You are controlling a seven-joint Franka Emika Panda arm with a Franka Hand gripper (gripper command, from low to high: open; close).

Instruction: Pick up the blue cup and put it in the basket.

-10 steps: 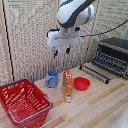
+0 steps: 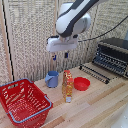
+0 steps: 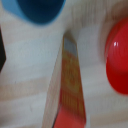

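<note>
The blue cup (image 2: pixel 51 79) stands upright on the wooden table, handle to one side, just to the exterior view's right of the red lattice basket (image 2: pixel 22 102) with its light blue rim. My gripper (image 2: pixel 59 56) hangs well above the table, over the space between the cup and an orange packet. Its dark-blue-tipped fingers (image 2: pixel 54 57) are apart and hold nothing. In the wrist view the cup (image 3: pixel 39 10) shows at the picture's edge, partly cut off. One dark fingertip shows at that view's left edge.
An upright orange snack packet (image 2: pixel 67 86) stands beside the cup and fills the middle of the wrist view (image 3: pixel 69 85). A shallow red bowl (image 2: pixel 81 83) lies past it. A toaster oven (image 2: pixel 112 55) with a wire rack (image 2: pixel 97 71) sits at the exterior view's right.
</note>
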